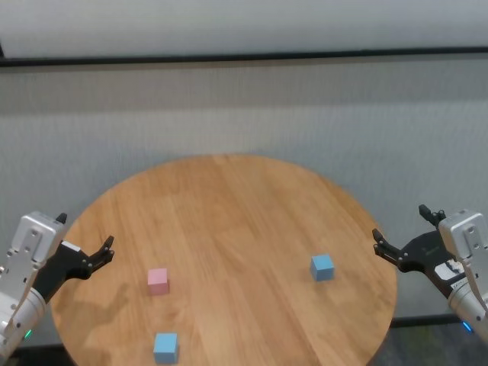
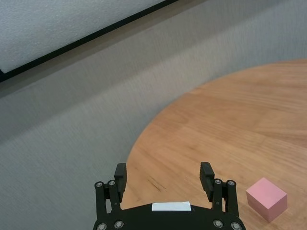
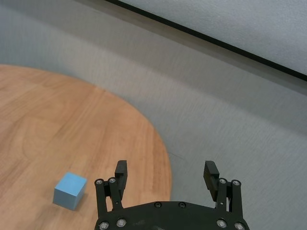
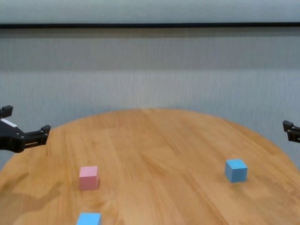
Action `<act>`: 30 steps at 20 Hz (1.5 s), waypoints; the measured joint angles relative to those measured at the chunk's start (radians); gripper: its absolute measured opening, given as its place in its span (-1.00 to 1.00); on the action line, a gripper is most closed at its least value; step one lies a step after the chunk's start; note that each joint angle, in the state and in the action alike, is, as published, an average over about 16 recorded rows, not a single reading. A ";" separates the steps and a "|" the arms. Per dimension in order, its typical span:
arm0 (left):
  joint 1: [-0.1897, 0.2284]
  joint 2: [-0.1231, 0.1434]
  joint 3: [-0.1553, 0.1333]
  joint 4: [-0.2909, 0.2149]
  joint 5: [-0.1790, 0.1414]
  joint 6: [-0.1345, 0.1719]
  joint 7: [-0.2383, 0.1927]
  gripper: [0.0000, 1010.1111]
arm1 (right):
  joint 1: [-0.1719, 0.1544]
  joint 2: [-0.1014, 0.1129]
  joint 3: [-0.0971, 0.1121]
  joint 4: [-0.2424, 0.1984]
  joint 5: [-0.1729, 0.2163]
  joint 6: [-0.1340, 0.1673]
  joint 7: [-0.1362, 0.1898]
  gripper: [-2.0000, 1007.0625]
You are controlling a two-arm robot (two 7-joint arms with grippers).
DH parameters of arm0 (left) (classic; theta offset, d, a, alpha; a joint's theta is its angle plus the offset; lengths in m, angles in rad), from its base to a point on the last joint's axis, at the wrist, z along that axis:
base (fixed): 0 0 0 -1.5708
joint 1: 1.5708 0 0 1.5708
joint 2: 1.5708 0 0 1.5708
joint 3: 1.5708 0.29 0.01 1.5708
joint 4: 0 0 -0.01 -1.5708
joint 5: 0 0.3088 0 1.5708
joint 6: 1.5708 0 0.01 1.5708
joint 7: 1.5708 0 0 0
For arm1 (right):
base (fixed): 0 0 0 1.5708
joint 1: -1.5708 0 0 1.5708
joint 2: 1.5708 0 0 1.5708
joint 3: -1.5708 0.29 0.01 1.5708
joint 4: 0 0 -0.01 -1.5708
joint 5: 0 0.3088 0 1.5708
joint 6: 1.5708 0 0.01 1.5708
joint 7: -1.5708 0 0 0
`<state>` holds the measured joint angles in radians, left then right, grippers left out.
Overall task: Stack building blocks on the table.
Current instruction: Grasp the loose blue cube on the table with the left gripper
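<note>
Building blocks not yet being stacked — pink block (image 1: 158,280), near blue block (image 1: 165,347), right blue block (image 1: 322,267) lying well apart on table (image 1: 229,206). Left gripper (image 1: 85,248), right gripper (image 1: 398,232) being held at table's edges, jaws apart, nothing gripped — all stacking remaining.

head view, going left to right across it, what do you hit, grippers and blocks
left gripper, open → pink block → near light blue block → right-hand light blue block → right gripper, open. The pink and near blue blocks almost line up, so their order is close.
</note>
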<state>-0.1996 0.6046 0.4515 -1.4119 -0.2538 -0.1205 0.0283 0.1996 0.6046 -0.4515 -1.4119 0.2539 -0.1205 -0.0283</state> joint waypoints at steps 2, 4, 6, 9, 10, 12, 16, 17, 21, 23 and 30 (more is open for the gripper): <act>0.000 0.000 0.000 0.000 0.000 0.000 0.000 0.98 | 0.000 0.000 0.000 0.000 0.000 0.000 0.000 1.00; 0.000 0.000 0.000 0.000 0.000 0.000 0.000 0.98 | 0.000 0.000 0.000 0.000 0.000 0.000 0.000 1.00; 0.000 0.000 0.000 0.000 0.000 0.000 0.000 0.98 | 0.000 0.000 0.000 0.000 0.000 0.000 0.000 1.00; 0.000 0.000 0.000 0.000 0.000 0.000 0.000 0.98 | 0.000 0.000 0.000 0.000 0.000 0.000 0.000 1.00; 0.000 0.000 0.000 0.000 0.000 0.000 0.000 0.98 | 0.000 0.000 0.000 0.000 0.000 0.000 0.000 1.00; 0.000 0.000 0.000 0.000 0.000 0.000 0.000 0.98 | 0.000 0.000 0.000 0.000 0.000 0.000 0.000 1.00; 0.000 0.000 0.000 0.000 0.000 0.000 0.000 0.98 | 0.000 0.000 0.000 0.000 0.000 0.000 0.000 1.00; 0.000 0.000 0.000 0.000 0.000 0.000 0.000 0.98 | 0.000 0.000 0.000 0.000 0.000 0.000 0.000 1.00; 0.000 0.001 0.000 -0.002 0.002 -0.001 -0.002 0.98 | 0.000 0.000 0.000 0.000 0.000 0.000 0.000 1.00; 0.001 0.004 -0.001 -0.006 0.007 -0.005 -0.004 0.98 | 0.000 0.000 0.000 0.000 0.000 0.000 0.000 1.00; 0.003 0.025 -0.001 -0.024 0.032 -0.035 -0.044 0.98 | 0.000 0.000 0.000 0.000 0.000 0.000 0.000 1.00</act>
<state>-0.1970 0.6297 0.4507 -1.4362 -0.2218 -0.1552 -0.0154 0.1996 0.6046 -0.4515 -1.4119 0.2539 -0.1205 -0.0283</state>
